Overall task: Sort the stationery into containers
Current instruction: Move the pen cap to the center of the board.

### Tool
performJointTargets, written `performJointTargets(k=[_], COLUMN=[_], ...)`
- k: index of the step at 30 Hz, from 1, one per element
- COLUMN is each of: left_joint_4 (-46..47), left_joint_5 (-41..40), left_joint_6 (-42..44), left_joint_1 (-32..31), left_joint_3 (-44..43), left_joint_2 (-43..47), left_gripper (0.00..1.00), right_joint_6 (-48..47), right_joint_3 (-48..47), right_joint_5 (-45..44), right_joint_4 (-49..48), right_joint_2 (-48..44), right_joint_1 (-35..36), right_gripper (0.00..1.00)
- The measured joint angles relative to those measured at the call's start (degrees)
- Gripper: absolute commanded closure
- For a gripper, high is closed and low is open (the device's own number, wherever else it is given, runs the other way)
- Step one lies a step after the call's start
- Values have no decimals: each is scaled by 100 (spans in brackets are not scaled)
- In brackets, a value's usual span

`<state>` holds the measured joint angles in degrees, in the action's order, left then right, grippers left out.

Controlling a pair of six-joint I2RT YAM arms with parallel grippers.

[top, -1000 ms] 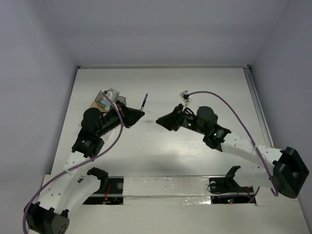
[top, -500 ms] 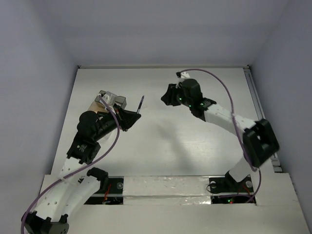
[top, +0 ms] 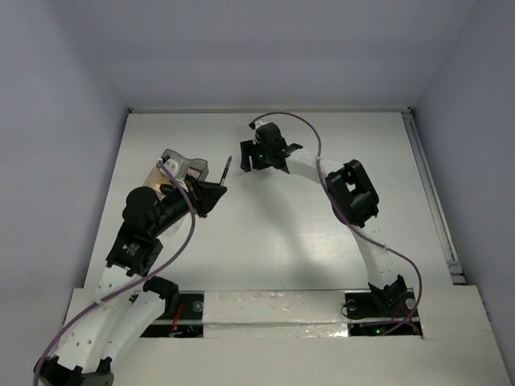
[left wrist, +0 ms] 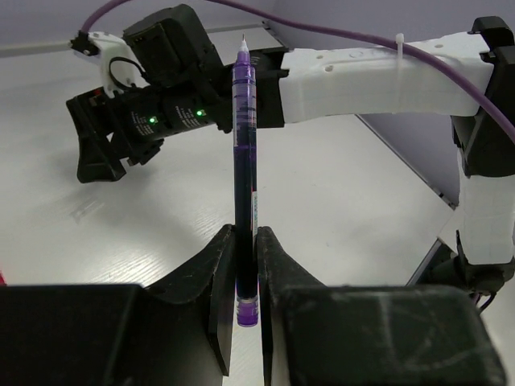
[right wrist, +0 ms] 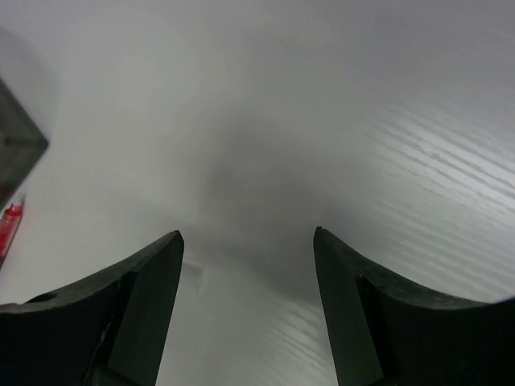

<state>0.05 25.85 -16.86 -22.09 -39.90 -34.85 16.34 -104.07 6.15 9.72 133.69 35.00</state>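
My left gripper [top: 213, 191] is shut on a thin purple pen [top: 224, 171], which stands up from the jaws in the left wrist view [left wrist: 244, 153]. The jaws [left wrist: 245, 240] pinch it near its capped lower end. The clear-grey container [top: 183, 163] with its tan part [top: 151, 176] sits just behind this gripper. My right gripper [top: 244, 154] is open and empty, low over the table just right of the pen's tip. It also shows in the left wrist view [left wrist: 100, 153]. In the right wrist view the jaws [right wrist: 248, 241] stand wide apart over bare table.
A red item [right wrist: 10, 221] and a dark grey corner [right wrist: 18, 141] show at the left edge of the right wrist view. White walls stand at the back and sides of the table [top: 338, 233]. The right arm [top: 350, 193] arches across the middle.
The right arm has swung from the table's middle up and to the left, ending next to the pen. The left gripper with the pen has drawn slightly left.
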Motion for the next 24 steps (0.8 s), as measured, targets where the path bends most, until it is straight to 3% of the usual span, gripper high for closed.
performJointTargets(k=[4,15,24], left_joint_4=[-55,-83,-87], left_joint_5=[0,50,70], left_joint_6=[79,140,144], left_joint_1=[7,46,76], left_joint_3=[0,0,0], left_joint_2=[-22,-9,11], left_gripper=[100,100,100], right_joint_6=[-358,-1978,-3049], right_joint_3=[-378,-1034,-2389], right_joint_5=[105,737,1093], right_joint_4=[48,822,2031], right_joint_2=[254,323,992], right_joint_1=[125,295,291], right_gripper=[34,33,34])
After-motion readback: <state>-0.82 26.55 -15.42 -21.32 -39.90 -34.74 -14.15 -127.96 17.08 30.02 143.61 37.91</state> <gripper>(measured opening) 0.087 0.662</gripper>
